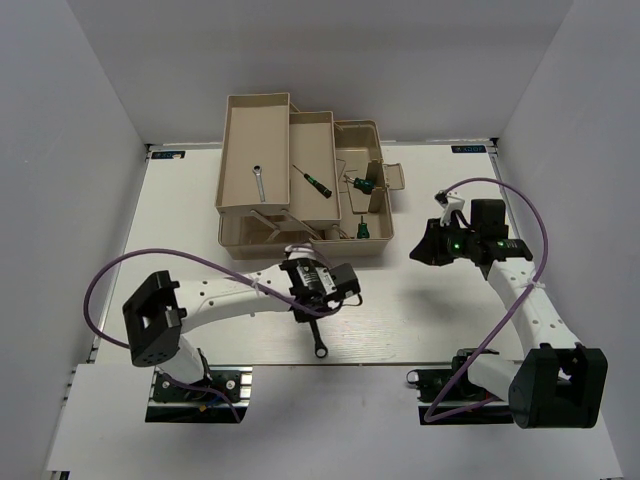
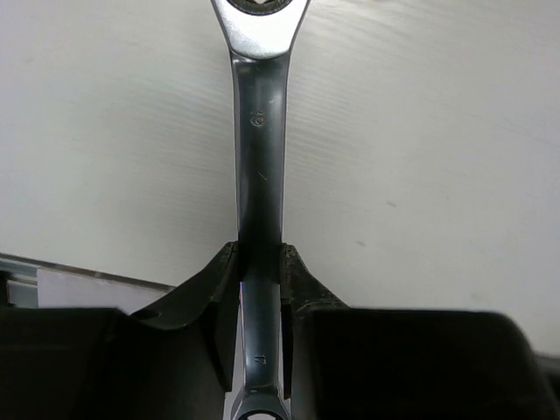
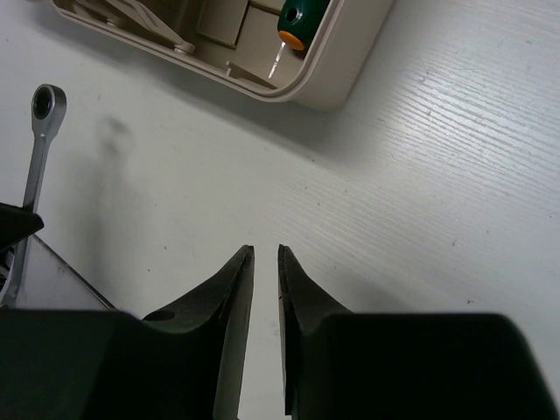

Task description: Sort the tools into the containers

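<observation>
Long wrench [image 1: 317, 328] is clamped by its shaft between the fingers of the left gripper [image 1: 312, 296], over the table [image 1: 440, 320] just in front of the toolbox [image 1: 375, 252]; whether its free end touches the tabletop cannot be told. In the left wrist view the left gripper [image 2: 260, 254] pinches the long wrench [image 2: 260, 149] on its narrow edges, and two small stamped marks show on the steel, one above the pads and one below, both too faint to read. The head is cut off by the upper edge of that view and the ring end by the lower edge. The right gripper [image 1: 432, 246] hangs to the right of the toolbox; its wrist view shows the right gripper [image 3: 264, 252] with its jaws a narrow slit apart and nothing between them. At the left of that view the long wrench [image 3: 42, 131] shows its ring end, part of the shaft hidden behind a dark finger. A short wrench [image 1: 257, 183] lies in the far left tray, a thin screwdriver [image 1: 312, 178] in the next tray, and a far green-handled screwdriver [image 1: 364, 183] and a near green-handled screwdriver [image 1: 362, 229] in the box body. The near green-handled screwdriver [image 3: 296, 16] is cropped at its handle. Blue stickers [image 1: 170, 154] at the table's far corners carry writing too small to read.
</observation>
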Controlling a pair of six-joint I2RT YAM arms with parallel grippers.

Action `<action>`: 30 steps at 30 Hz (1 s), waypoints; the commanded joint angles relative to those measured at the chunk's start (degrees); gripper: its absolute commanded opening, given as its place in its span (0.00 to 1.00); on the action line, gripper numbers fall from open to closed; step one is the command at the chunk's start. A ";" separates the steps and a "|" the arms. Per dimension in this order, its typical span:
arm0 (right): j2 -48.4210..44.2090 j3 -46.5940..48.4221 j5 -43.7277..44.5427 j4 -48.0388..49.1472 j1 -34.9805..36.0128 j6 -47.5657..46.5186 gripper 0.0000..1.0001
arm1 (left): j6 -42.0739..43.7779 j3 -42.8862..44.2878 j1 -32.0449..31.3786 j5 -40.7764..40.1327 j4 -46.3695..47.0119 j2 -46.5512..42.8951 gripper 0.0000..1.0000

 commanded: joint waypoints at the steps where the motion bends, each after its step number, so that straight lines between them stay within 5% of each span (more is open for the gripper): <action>1: 0.39 2.85 -0.12 0.35 -0.26 -0.18 0.23 | 11.44 8.13 -1.16 -0.32 0.80 -0.94 0.00; 7: 0.92 3.64 0.32 0.53 -0.43 -0.18 0.23 | 25.95 21.84 -2.30 2.14 2.55 1.08 0.00; 17: 0.66 5.31 3.22 -0.44 -0.61 -0.79 0.23 | 34.58 38.28 0.85 -3.40 2.37 2.05 0.00; 24: 0.74 6.10 3.57 -1.23 -0.78 -1.32 0.23 | 41.96 42.16 9.99 -6.65 7.81 3.19 0.00; 30: 1.36 7.33 3.40 -1.23 -0.70 -1.58 0.23 | 49.36 50.05 25.80 -3.58 13.10 7.40 0.00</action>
